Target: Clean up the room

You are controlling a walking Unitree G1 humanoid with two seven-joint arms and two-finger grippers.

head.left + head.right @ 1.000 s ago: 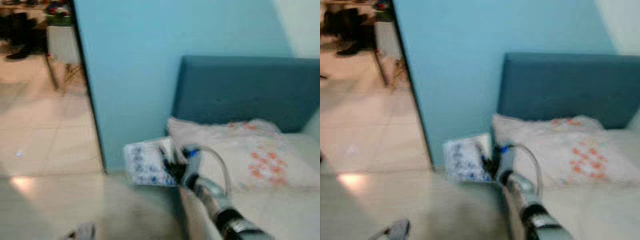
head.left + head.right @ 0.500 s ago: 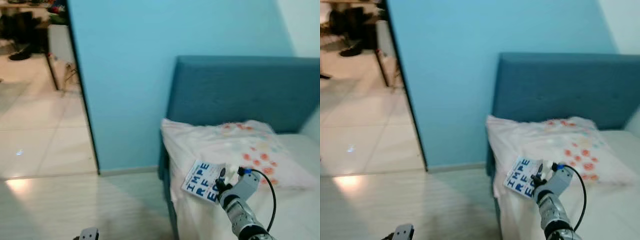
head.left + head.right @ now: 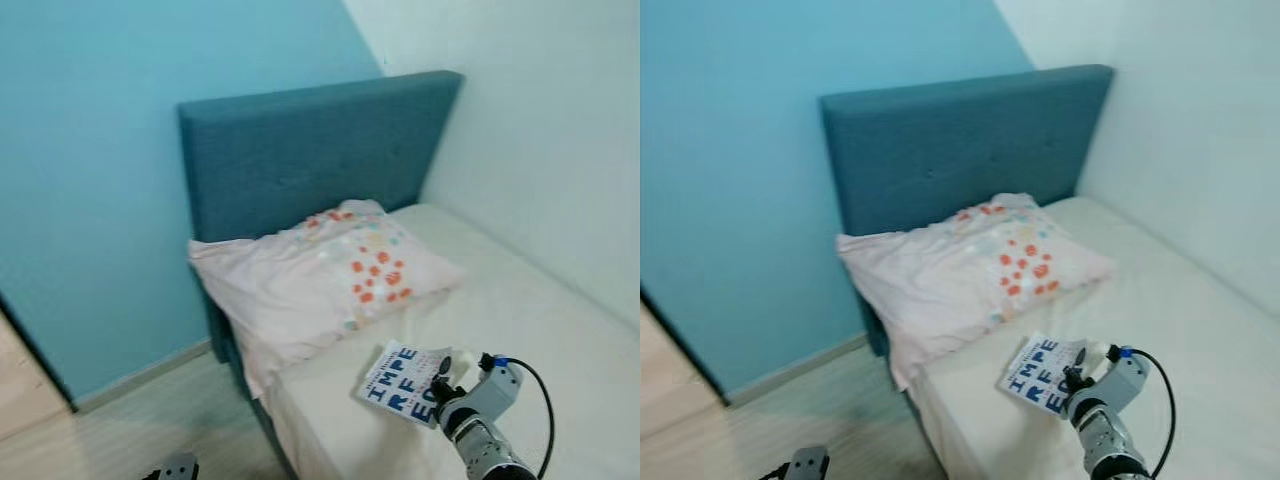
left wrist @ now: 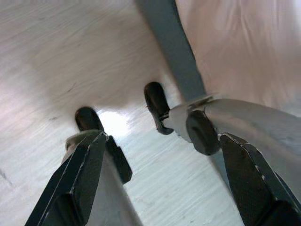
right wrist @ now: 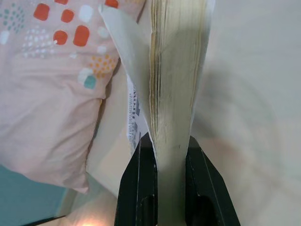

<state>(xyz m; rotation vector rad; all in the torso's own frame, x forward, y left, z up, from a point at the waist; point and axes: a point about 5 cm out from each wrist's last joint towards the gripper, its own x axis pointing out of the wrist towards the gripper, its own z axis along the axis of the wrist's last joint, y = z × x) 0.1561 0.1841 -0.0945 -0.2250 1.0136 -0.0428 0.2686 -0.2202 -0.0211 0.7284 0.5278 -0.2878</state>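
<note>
Left eye view: a bed (image 3: 560, 330) with a smooth cream sheet stands in the corner, its padded teal fabric headboard (image 3: 310, 160) against a light blue wall (image 3: 90, 180) and a pale wall along its far side; a soft, rumpled pink pillow (image 3: 320, 275) dotted with orange and red spots lies at the head of the bed, one corner drooping over the mattress edge; the right pincer (image 3: 441, 378) on its silver arm holds a thin white book (image 3: 400, 383) with bold blue letters just above the sheet, near the pillow's lower edge; a black cable loops from the wrist; a small grey part of the left arm pokes in at the bottom over pale wood-grain floor (image 3: 130, 440).

Left wrist view: the left pincer (image 4: 160, 188) hangs with its two black fingers (image 4: 80, 179) spread wide apart, holding nothing; below it lie the light plank floor and the robot's rounded dark feet and grey leg beside the bed's side.

Right wrist view: the right pincer's two black fingers (image 5: 141, 188) are clamped on the book's yellowed page block (image 5: 176, 84), seen edge-on, one cover curling away; the spotted pillow (image 5: 51, 84) lies just beside it on the cream sheet.
</note>
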